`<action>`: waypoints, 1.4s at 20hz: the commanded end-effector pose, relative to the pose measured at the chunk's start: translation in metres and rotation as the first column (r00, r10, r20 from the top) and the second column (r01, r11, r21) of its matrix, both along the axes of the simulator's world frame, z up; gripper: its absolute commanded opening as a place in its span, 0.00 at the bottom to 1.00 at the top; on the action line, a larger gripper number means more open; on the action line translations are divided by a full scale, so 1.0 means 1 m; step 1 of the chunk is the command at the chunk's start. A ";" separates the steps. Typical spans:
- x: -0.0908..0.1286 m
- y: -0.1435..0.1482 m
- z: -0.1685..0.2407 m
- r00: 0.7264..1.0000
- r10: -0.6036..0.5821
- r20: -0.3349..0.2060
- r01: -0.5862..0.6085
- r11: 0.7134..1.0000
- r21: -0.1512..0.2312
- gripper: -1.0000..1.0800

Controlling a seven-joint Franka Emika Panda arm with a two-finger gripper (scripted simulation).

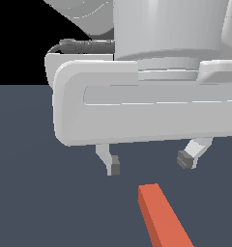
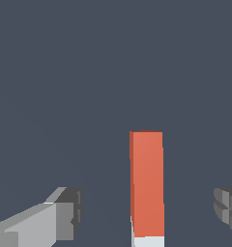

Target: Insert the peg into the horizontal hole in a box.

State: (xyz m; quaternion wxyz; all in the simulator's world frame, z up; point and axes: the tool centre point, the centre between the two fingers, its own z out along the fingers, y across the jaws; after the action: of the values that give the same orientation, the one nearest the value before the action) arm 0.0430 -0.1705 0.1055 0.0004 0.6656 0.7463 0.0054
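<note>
The pincer [image 1: 149, 163] is held wide apart above the worktop [image 1: 50, 207]; nothing is clamped. The peg [image 1: 164, 217] is seen at its 6 o'clock, lying flat.

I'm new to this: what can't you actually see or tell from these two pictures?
- The box and its hole: in neither view.
- The peg: the exterior view's lower edge cuts it off; the wrist view shows only the start of its pale part.
- The gripper: open above the peg, its height over it unclear.
- The arm: cropped by the exterior view's upper edge.

Peg [image 2: 147, 183] matt, smooth (flat red-orange render); end effector [image 1: 149, 163] pale grey, smooth, plastic-looking.
</note>
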 end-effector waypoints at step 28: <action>0.034 -0.128 -0.039 1.000 0.015 -0.008 -0.015 1.000 -0.007 0.96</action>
State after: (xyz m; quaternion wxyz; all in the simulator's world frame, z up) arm 0.0763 -0.2985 0.0666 -0.0001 0.6603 0.7510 0.0000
